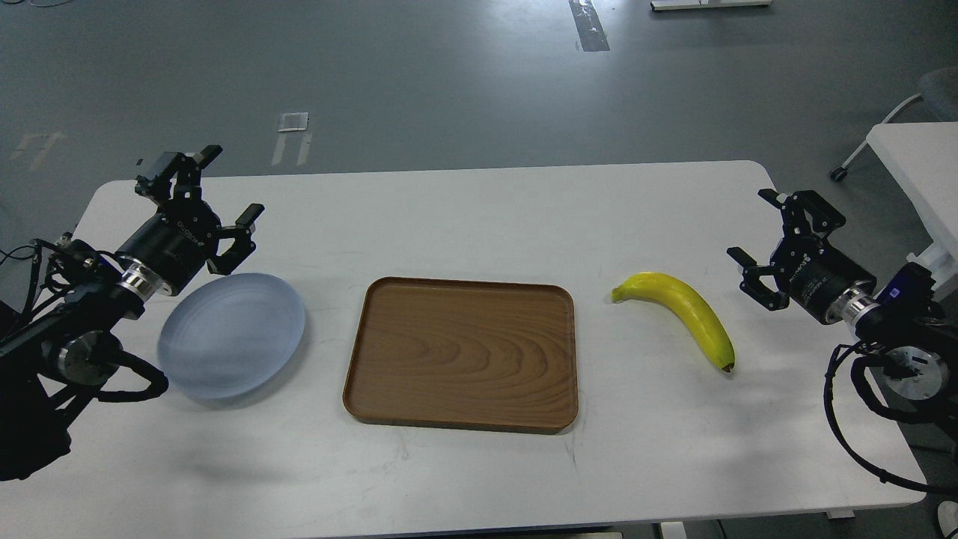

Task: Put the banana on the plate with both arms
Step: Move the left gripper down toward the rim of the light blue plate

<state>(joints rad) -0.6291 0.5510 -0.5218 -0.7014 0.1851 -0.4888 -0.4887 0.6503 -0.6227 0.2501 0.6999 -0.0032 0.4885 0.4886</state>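
Banana (682, 310): lay flat on the white table (479, 209), right of centre; a curved bright yellow fruit with its dark tip toward the near edge and its other end toward the tray; nothing touched it
Right gripper (771, 233): hovered just to the right of the banana, apart from it; its two black fingers stood spread and held nothing
Tray (461, 355): a brown wood-grain rectangle sat in the middle of the table, between banana and plate; bare
Plate (231, 334): a round, shallow, pale blue-grey dish rested on the left side of the table, well apart from the banana; bare
Left gripper (217, 191): hung above the far rim of the plate, not clearly touching it; fingers spread, holding nothing
Step in hand: it looked like the approach before any grasp; the banana was not yet lifted
How to do it well: the right gripper would likely do best to come down over the thick middle of the banana, fingers straddling its width across the curve, closing gently so the fruit neither rolls nor bruises; since the plate sat far to the left, past the tray, the left gripper could either steady the plate or take the banana over in a hand-off
Risk: a grasp near either tapered end could let the banana swing or slip
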